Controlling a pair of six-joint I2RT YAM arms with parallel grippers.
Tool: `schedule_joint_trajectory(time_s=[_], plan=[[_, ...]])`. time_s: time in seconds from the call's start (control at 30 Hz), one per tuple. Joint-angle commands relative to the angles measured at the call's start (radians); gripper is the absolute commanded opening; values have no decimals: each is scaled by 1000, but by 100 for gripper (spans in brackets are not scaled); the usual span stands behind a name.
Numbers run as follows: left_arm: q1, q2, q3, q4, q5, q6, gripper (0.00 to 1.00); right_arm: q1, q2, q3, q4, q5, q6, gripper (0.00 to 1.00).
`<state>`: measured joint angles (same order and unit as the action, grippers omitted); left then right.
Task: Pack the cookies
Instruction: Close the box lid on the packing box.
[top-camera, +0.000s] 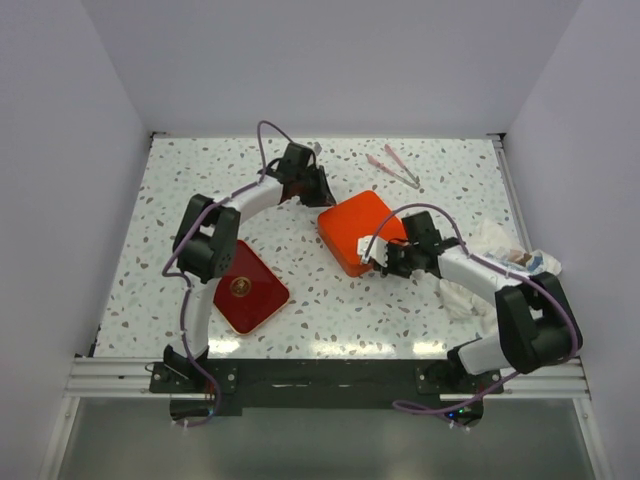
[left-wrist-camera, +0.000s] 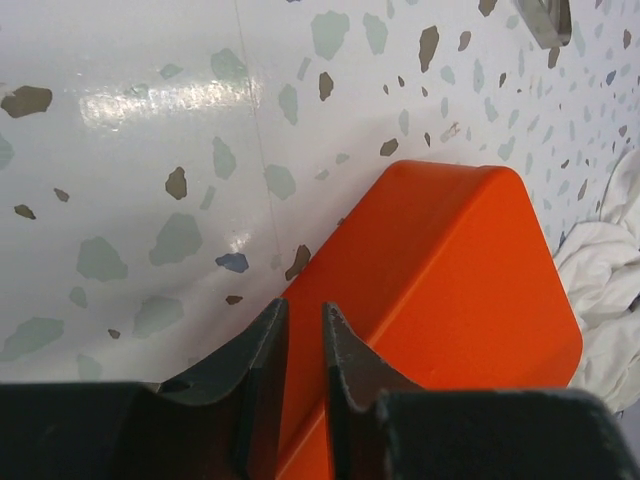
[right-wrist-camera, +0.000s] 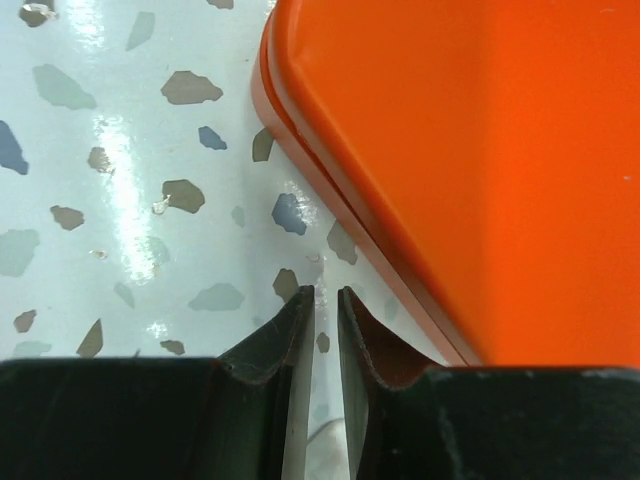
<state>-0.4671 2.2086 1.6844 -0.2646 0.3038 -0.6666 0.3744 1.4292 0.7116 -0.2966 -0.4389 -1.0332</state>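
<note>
**Both grippers at the orange box, no cookies in sight**

The left gripper has its fingers drawn nearly together, with only a slit between them and nothing in it. Its tips sit at the edge of the orange box, and one finger overlaps the box's side in the wrist view. The right gripper is likewise almost closed and empty. Its tips are close to the table, just beside the opposite side of the box, where a seam between the upper and lower shells runs along the side.

The cookies show in none of the views (if they are inside the box, its closed top hides them), so where they lie relative to either gripper cannot be told. Judging by the task, they would be light, thin and brittle. They would best be taken by the rim with a soft pinch rather than squeezed hard. The box looks rigid, glossy and round-cornered, so it is probably slippery under narrow fingers. The seam seems the likeliest place to pry, with the other gripper bracing the far side.

Farther out, a dark red square lid or tin lies flat near the left arm, well apart from the box. Tongs lie toward the far edge, and a crumpled white cloth sits beside the right arm.
</note>
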Motion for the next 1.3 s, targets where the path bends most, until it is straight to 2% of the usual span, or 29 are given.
schedule_joint_trajectory(time_s=[0.0,0.17,0.2,0.33,0.53,0.67,0.77,0.93,1.27], plan=[[31,-19,61,-12,-49,-22,25,-9,-90,31,-110,-53,15,20],[76,-67,48,-2,-71,-24,26,-84,-139,104,-234,-161,80,19],[82,-101,37,11,-69,-21,26,-104,-138,127,-237,-179,179,19],[93,-196,-66,77,-16,-2,25,-176,-79,320,-288,-303,379,19],[58,-357,-305,254,118,-42,21,-186,108,465,-262,-396,705,17],[4,-397,-388,355,162,-76,20,-193,293,558,-292,-409,895,16],[-37,-394,-428,387,166,-99,20,-213,359,600,-292,-423,972,15],[-77,-346,-433,393,163,-111,20,-253,382,597,-266,-431,1012,15],[-93,-221,-414,266,123,-73,18,-310,496,554,-303,-393,1026,13]])
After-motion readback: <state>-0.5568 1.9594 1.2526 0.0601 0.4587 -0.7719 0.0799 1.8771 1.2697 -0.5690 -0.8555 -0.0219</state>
